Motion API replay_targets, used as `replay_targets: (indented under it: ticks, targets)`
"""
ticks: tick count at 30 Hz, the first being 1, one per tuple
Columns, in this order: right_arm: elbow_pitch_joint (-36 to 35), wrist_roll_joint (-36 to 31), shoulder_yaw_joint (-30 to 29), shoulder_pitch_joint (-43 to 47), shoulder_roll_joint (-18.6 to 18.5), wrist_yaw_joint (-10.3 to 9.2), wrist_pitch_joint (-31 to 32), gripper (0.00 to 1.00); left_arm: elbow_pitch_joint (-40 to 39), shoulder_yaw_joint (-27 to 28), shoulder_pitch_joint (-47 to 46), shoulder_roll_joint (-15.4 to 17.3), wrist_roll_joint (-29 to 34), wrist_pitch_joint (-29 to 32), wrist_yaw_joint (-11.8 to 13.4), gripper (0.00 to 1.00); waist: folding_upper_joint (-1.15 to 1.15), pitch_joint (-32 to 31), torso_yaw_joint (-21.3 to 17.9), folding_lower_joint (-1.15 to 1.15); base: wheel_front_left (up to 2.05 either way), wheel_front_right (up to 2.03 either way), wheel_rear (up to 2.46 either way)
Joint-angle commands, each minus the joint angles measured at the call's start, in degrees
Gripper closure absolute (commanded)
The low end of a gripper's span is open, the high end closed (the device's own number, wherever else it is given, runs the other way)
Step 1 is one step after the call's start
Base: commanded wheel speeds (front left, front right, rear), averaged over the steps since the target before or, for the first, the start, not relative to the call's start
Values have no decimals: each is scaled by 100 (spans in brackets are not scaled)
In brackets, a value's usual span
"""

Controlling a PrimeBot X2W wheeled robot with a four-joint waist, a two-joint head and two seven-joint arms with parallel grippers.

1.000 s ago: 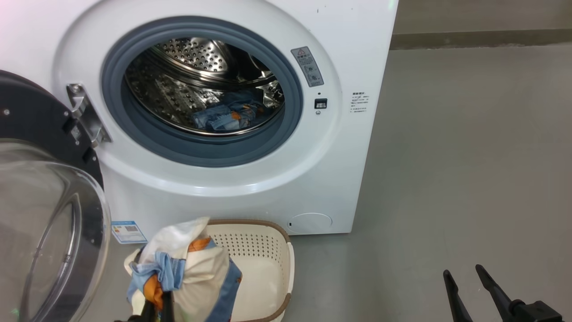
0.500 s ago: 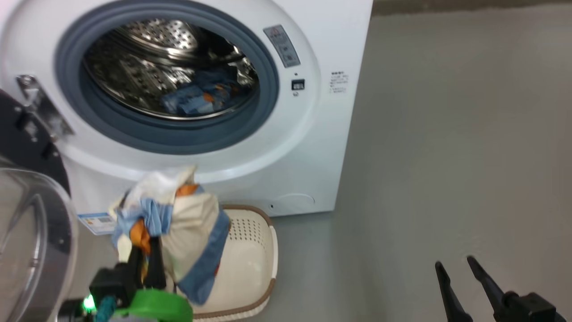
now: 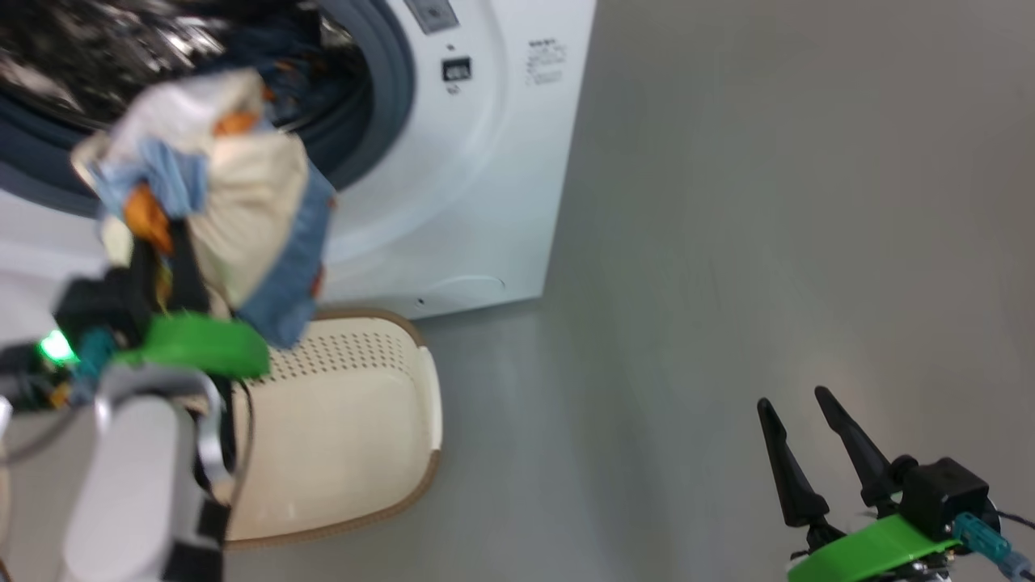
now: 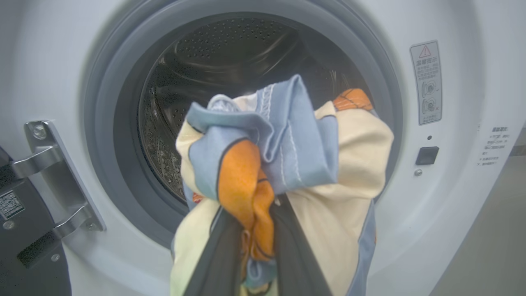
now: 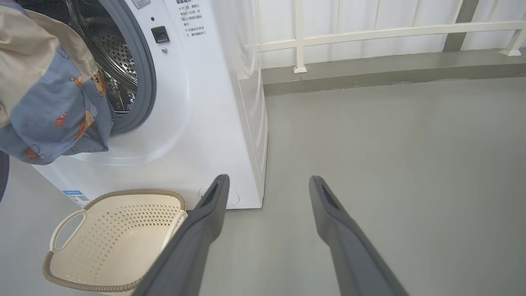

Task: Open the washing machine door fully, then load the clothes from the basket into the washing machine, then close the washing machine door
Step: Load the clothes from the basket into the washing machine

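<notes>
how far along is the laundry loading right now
Done: the door stands open and the basket looks empty. In hand: the left gripper is shut on a bundle of clothes, held up in front of the drum. The right gripper is open, holding nothing. To do: push the bundle in, let go, close the door.

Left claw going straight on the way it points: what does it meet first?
Likely nothing solid: the left claw, shut on the clothes, aims into the washing machine's open mouth, toward the drum. The bundle hides part of the gasket, so it may brush that.
</notes>
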Motion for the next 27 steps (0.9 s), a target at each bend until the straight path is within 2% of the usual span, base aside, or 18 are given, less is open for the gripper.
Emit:
replay_targets:
  ticks: [1,11,21,27]
  targets:
    - [-88,96,167,-178,-92,9,-44,0,43,236,-422,246,79,-37,52,100,0,526,-459,0,0,0,0]
    - [38,326,511,-382,-126,9,-44,0,1606,381,-2213,860,330,-37,166,100,0,1216,-989,0,0,0,0]
    - [85,527,766,-491,-241,9,-44,0,2997,185,-3708,1198,609,-29,316,100,0,1899,-1287,0,0,0,0]
    - [120,649,821,-535,-255,9,-44,0,3423,22,-4522,1401,779,17,325,100,0,2226,-1408,0,0,0,0]
